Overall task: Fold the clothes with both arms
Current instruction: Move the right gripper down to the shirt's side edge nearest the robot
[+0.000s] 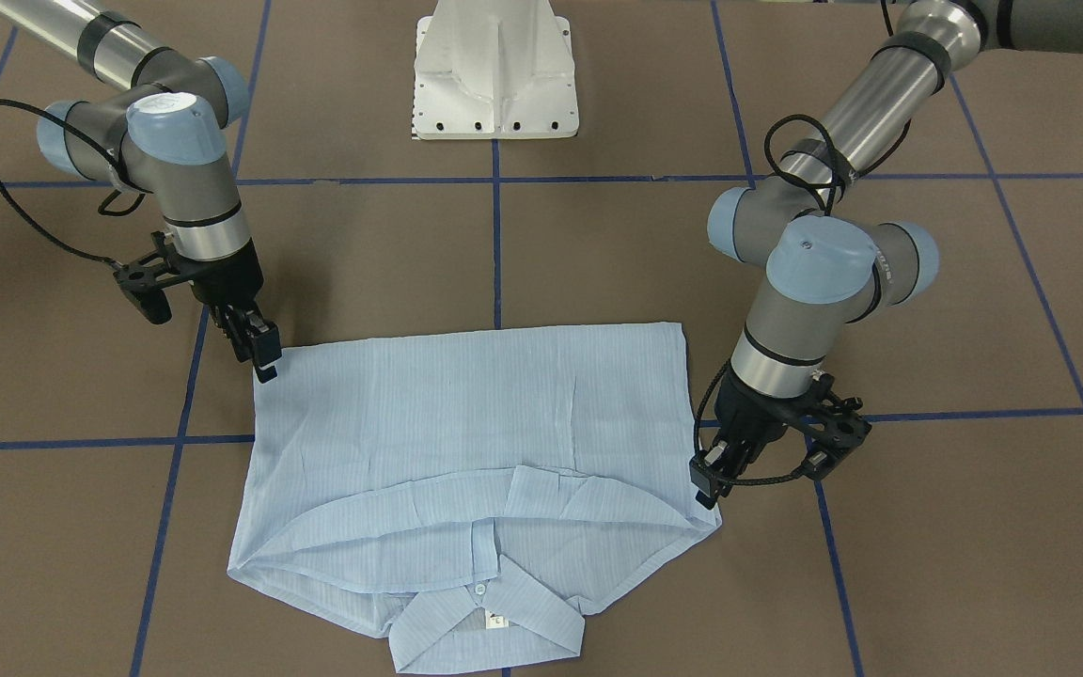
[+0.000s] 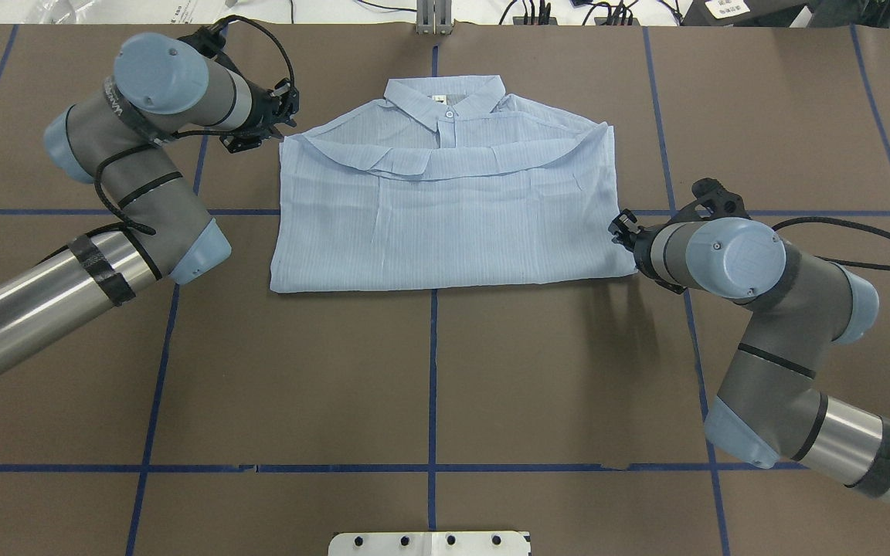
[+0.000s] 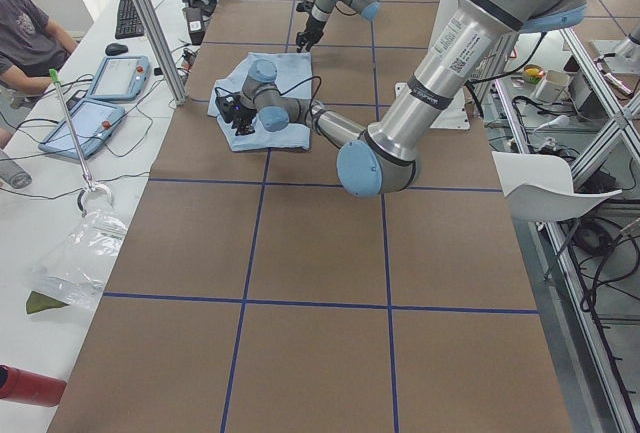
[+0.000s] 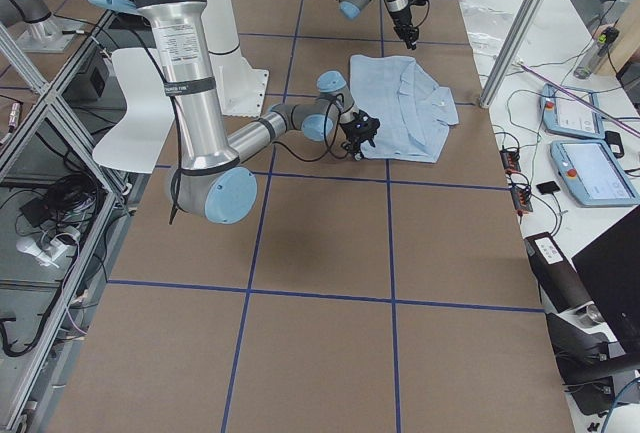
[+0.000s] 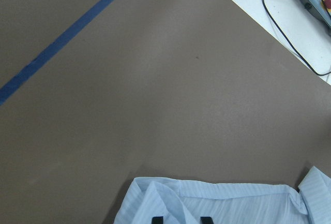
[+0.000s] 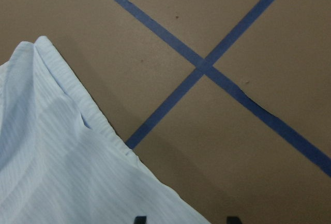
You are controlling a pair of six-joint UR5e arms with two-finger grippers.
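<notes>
From overhead I see the shirt (image 2: 445,208) lying flat on the table (image 2: 445,371), folded into a rough rectangle. It is centred left to right on the half far from the robot, with the collar (image 2: 445,96) at its far edge. The arms hide their fingers in that view, so I go to the front-facing camera. There the left gripper (image 1: 706,478) is over the shirt's far left corner by the shoulder, and the right gripper (image 1: 262,360) is at the near right corner. That view also shows a white button (image 1: 480,589) under the collar.

Only the wrist cameras settle the jaws. On the left wrist, two black fingertips (image 5: 158,219) stand apart with striped cloth across the gap, so nothing is pinched. On the right wrist the fingertips (image 6: 139,219) are spread wider, released, with the shirt's edge running in between them beside crossing blue tape lines (image 6: 207,66).
</notes>
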